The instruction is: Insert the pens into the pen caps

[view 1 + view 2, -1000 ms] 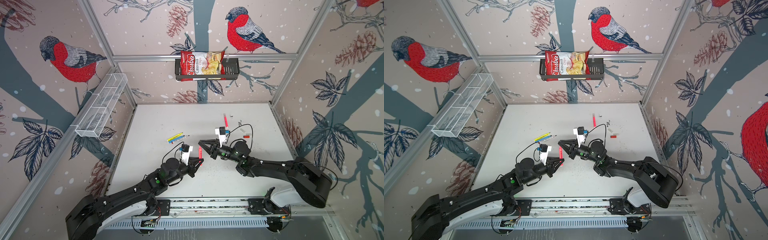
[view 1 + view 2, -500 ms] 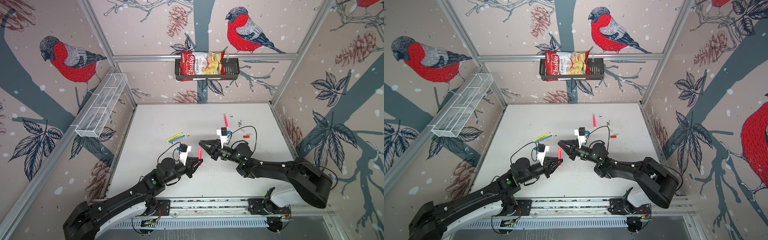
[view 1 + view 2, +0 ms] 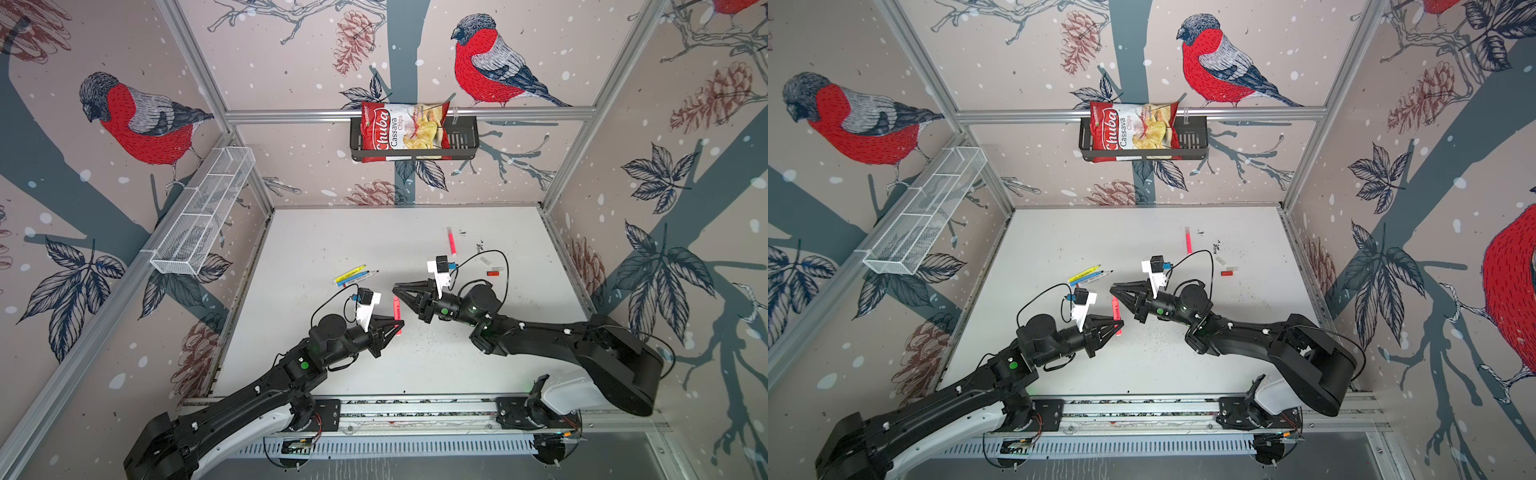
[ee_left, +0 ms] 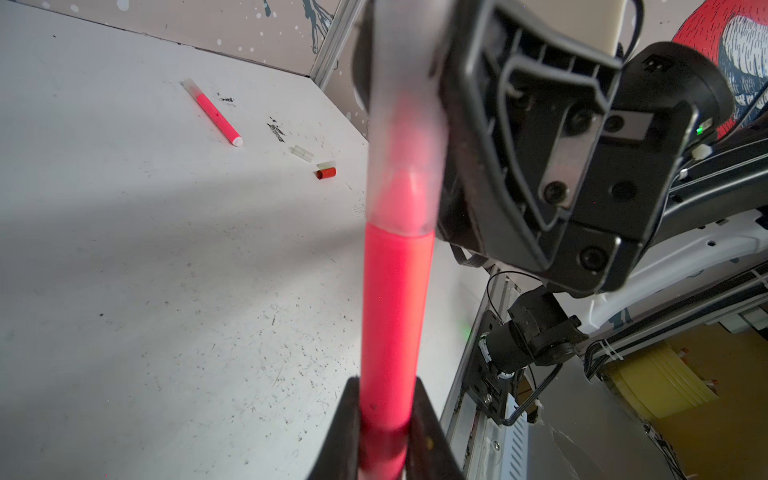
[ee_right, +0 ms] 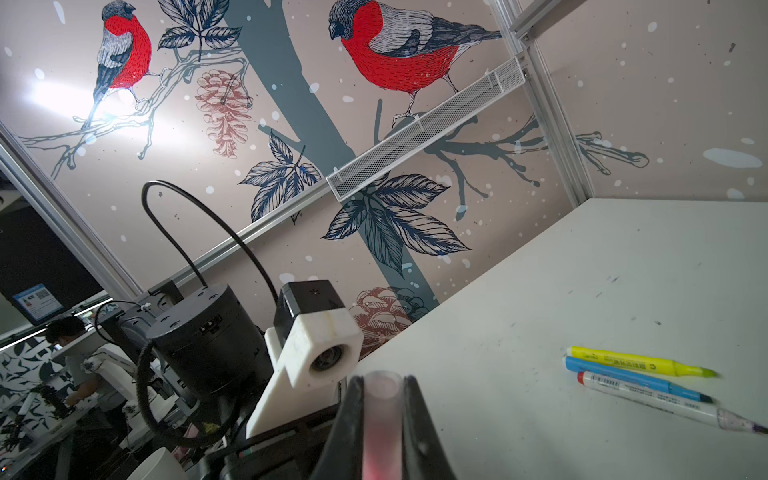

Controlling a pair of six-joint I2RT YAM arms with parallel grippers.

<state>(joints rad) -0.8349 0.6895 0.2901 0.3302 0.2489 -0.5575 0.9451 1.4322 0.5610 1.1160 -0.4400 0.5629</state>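
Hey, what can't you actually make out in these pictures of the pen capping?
- Tip of the held pink pen: left wrist view, blurred inside the frosted clear cap; seating depth unclear.
- Its rear end: same view, cut off by the bottom edge, below the left gripper.
- Print on the white pen: right wrist view, too small.

Pink pen (image 4: 395, 316) pinched in the jaws, tip inside a frosted cap (image 4: 405, 124). A second pen (image 4: 212, 113) and a red cap (image 4: 326, 173) lie on the tabletop (image 4: 145, 249).
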